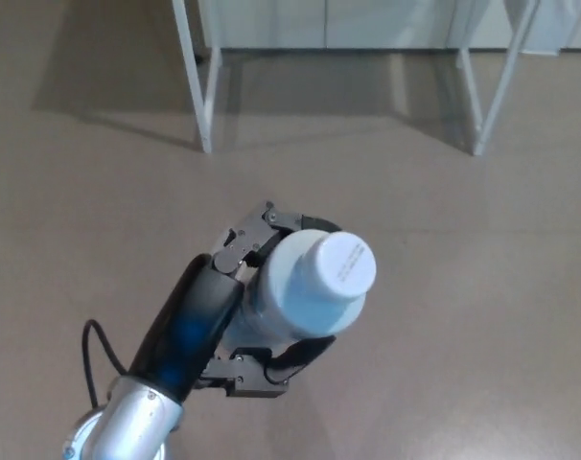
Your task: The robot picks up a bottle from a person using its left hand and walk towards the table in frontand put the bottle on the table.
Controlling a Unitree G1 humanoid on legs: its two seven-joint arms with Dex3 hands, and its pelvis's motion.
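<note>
Left hand [228, 287] is clamped around the white bottle [305, 292], fingers across its far side, thumb underneath. I'm seeing the bottle held out over the floor [482, 326], cap [340, 264] tipped up towards my camera. Faint print on the cap, too small to read. White table legs [197, 86] stand ahead.
</note>
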